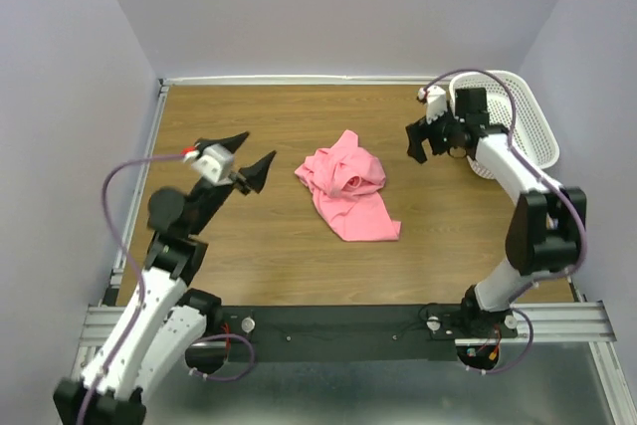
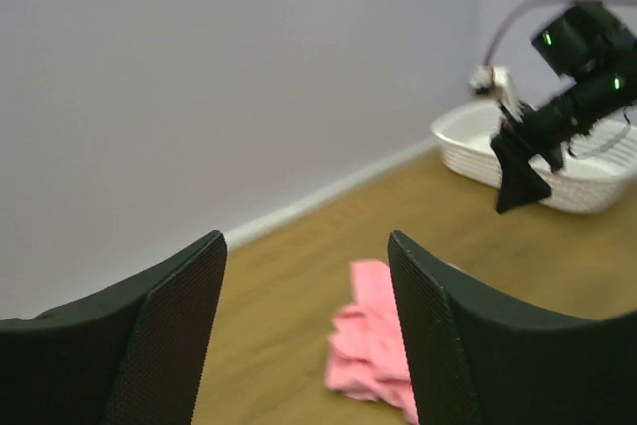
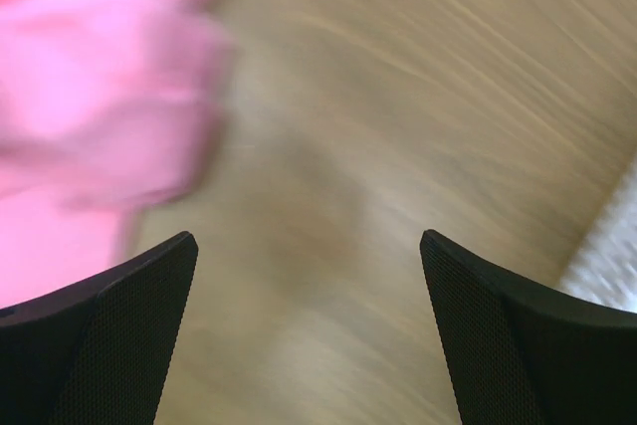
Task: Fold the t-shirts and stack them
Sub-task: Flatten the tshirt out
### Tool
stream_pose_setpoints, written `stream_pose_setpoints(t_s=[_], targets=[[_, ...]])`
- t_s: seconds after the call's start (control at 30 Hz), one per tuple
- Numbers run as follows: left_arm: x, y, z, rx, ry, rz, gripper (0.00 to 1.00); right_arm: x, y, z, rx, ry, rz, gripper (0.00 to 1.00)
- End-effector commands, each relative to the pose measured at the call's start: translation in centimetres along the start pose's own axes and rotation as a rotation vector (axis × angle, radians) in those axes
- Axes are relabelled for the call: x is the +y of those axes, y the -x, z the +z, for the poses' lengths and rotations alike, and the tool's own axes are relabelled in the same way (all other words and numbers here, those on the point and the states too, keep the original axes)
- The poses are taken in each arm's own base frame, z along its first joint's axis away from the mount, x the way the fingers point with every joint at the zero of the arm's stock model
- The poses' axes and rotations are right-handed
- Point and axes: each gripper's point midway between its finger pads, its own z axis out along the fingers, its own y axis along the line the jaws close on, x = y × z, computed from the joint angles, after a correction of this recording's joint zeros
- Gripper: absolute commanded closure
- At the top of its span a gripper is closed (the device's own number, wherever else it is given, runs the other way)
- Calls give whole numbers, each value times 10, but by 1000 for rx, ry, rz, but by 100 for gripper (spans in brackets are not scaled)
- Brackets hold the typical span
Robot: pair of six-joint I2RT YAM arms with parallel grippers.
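One salmon-pink t-shirt (image 1: 346, 198) lies crumpled in a heap on the middle of the wooden table. My left gripper (image 1: 249, 156) hovers to its left, apart from it and pointing toward it, jaws open and empty. In the left wrist view the t-shirt (image 2: 373, 345) shows on the table beyond the open left gripper (image 2: 305, 246). My right gripper (image 1: 423, 144) hangs to the shirt's upper right, open and empty. In the blurred right wrist view the t-shirt (image 3: 90, 116) fills the upper left, beside the open right gripper (image 3: 308, 241), not between its fingers.
A white perforated basket (image 1: 532, 121) stands at the back right corner, behind the right arm; it also shows in the left wrist view (image 2: 557, 171). Purple walls close the table at the back and both sides. Bare wood (image 1: 239, 246) surrounds the shirt.
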Motion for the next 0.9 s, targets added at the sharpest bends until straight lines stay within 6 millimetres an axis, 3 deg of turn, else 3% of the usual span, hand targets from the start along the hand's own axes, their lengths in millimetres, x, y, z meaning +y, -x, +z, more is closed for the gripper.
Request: stream_pose_setpoints(t_s=[0.0,0.03,0.13,0.23,0.27,0.4,0.53,0.73,0.87], targets=[[-66,-58,25,225,-332,-140,30,136,29,-85,-389,622,-342,0],[-85,-86,32,333,-372,-150,31,145,27,-97,-453,628,-372,0],[-107,-133,38,501,-399,-104,32,159,27,-107,-454,695,-292,0],[-120,-164,44,605,-396,-61,32,147,23,-86,-338,656,-130,22],[-122,-171,47,629,-388,-45,33,143,21,-79,-309,634,-104,30],[-136,-208,62,748,-396,19,38,125,6,-46,-187,551,10,36],[-140,-229,66,830,-390,46,40,124,-5,-34,-138,544,52,36],[-151,-273,88,962,-367,92,52,119,-4,-31,-126,518,69,35],[-160,-291,94,1014,-357,168,53,115,-4,-33,-131,514,81,34]])
